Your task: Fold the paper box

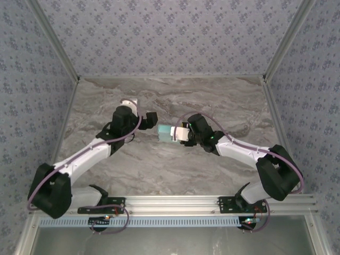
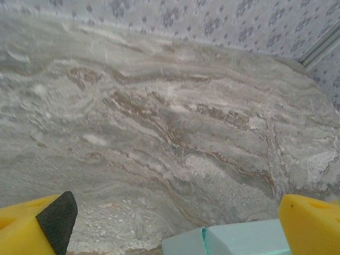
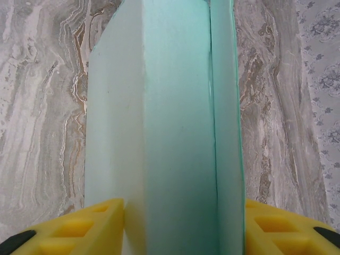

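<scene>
Marbled grey surface (image 1: 159, 175) below. Right jaws pinch the mint thin-card paper box (image 1: 166, 133); left jaws gape open. Its flaps, seemingly unlatched, could spring apart.

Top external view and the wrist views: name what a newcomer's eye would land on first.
The mint paper box stands out mid-table against the grey marble table, pinched between the yellow right fingers, as the right wrist view shows close up. The left fingers stand wide apart just beside it, gripping nothing.
</scene>
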### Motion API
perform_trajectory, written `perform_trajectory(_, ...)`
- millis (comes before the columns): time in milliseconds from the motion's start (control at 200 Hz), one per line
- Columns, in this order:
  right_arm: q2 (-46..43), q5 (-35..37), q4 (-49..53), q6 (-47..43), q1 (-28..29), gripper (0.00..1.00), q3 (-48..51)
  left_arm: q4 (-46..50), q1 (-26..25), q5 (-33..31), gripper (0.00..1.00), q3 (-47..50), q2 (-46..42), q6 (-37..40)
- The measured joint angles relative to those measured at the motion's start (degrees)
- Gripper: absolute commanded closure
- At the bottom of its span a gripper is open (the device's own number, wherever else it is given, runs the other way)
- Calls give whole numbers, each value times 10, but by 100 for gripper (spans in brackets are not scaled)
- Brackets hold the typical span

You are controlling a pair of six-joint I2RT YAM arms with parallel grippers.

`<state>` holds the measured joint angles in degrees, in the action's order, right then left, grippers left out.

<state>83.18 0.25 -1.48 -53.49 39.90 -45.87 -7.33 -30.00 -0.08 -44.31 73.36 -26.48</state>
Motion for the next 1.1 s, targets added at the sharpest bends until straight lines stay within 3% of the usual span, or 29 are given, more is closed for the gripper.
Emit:
perform_trajectory(295,1,-9,-1,0,0,47,0,37,0,65,4,-32,112,-45)
perform_trajectory(590,6,-25,-9,7,-13,46,0,-25,0,97,9,7,118,-91)
perform_trajectory(835,16,-34,-3,32,-29,25,2,-73,0,97,10,41,118,-101)
perform_trajectory(974,-15,-99,5,42,-45,23,13,-84,0,93,11,44,120,-101)
perform_trajectory(1099,-94,-207,15,65,-103,26,26,-94,0,88,11,47,122,-101)
